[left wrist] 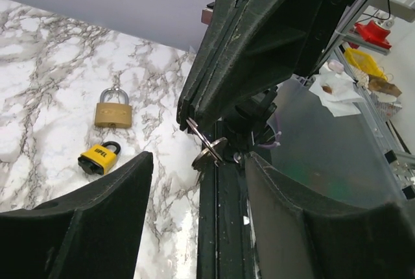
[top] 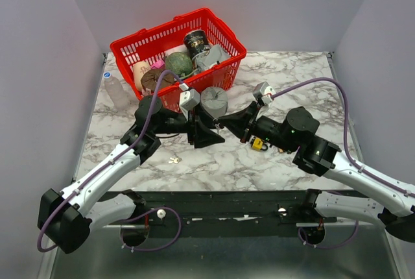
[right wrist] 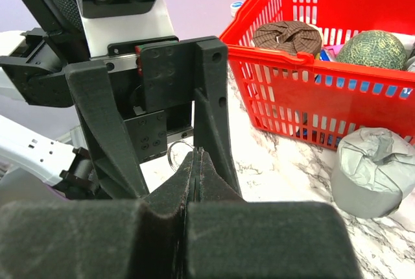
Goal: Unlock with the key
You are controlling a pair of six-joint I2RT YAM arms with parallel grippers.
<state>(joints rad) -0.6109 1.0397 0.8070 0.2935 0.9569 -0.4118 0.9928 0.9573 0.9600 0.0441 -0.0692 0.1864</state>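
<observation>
The right end effector (left wrist: 189, 121) was pinched fully closed on the key (left wrist: 209, 152), which hung with its ring from the fingertips, above the counter (left wrist: 39, 65). The left end effector (top: 206, 131) faced it tip to tip, fingers spread partly apart on either side of the key, gripping nothing. The key's long axis seemed to run down and toward the left wrist, though foreshortening made this uncertain. The brass padlock (left wrist: 113, 113) and yellow padlock (left wrist: 100, 157) lay off to one side, nearer the right arm.
</observation>
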